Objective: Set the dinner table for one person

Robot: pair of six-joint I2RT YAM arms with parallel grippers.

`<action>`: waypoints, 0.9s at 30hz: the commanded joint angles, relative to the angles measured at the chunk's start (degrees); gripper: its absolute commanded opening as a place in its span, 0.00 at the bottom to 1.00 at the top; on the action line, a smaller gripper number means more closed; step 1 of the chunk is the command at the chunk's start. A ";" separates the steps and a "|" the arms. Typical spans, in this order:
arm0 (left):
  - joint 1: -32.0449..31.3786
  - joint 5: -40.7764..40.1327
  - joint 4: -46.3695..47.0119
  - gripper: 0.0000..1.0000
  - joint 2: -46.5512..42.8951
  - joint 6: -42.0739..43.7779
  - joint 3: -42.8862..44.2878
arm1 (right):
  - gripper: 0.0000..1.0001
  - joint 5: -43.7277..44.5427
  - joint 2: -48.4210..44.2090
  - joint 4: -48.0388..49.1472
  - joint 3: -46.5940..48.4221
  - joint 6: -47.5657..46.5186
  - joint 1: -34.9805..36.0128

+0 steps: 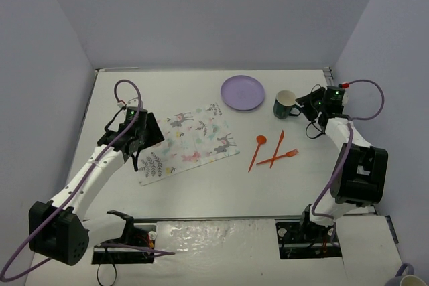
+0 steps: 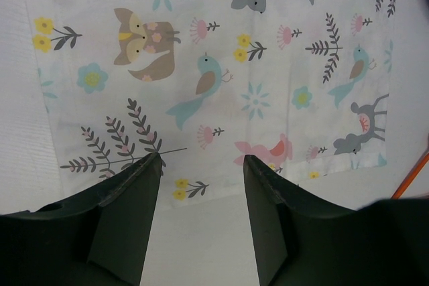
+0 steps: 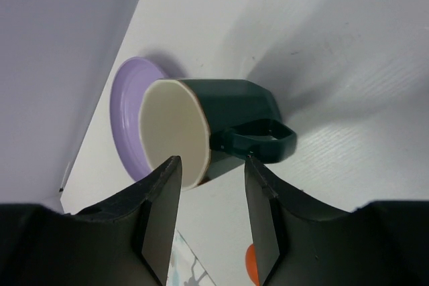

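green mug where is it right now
Top view: the green mug stands far right on the table, just right of the purple plate, right gripper beside it.

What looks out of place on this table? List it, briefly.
The placemat lies askew, turned against the edges of the table. The orange fork crosses the knife beside the spoon, right of the mat. The plate and mug sit off the mat, farther back.
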 commanded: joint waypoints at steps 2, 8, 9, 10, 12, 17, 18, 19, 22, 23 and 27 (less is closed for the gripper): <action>-0.24 -0.64 2.62 0.49 -0.56 0.55 1.08 | 0.41 -0.55 3.77 0.78 6.76 -0.11 4.50; -0.31 -1.71 1.35 0.49 -1.25 1.10 1.27 | 0.41 0.95 7.80 -3.24 12.24 -1.45 7.60; -0.24 -1.78 1.21 0.49 -1.18 1.17 1.34 | 0.41 0.88 8.10 -4.31 12.75 -1.52 7.67; -0.24 -1.95 1.04 0.49 -1.09 1.26 1.43 | 0.41 0.88 8.61 -5.36 14.04 -1.35 7.93; -0.24 -2.03 0.95 0.49 -0.91 1.59 1.59 | 0.41 1.47 8.49 -8.36 15.19 -1.49 8.38; -0.24 -2.07 1.34 0.49 -0.24 1.63 1.61 | 0.41 7.01 5.61 -13.50 16.68 -1.88 9.50; -0.24 -1.84 1.52 0.49 0.00 1.68 1.61 | 0.41 7.95 5.49 -13.97 17.27 -2.23 9.44; -0.24 -1.78 1.62 0.49 0.18 1.70 1.54 | 0.41 9.18 5.72 -15.09 18.73 -2.63 9.43; -0.24 -1.78 1.43 0.49 0.63 1.83 1.74 | 0.41 10.53 7.20 -18.50 21.71 -3.81 9.43; -0.24 -1.78 1.31 0.49 0.74 1.95 1.86 | 0.41 10.70 7.84 -19.26 23.27 -4.04 9.43; -0.24 -1.95 1.04 0.49 0.42 1.96 1.87 | 0.41 9.31 10.95 -21.22 27.32 -4.51 9.43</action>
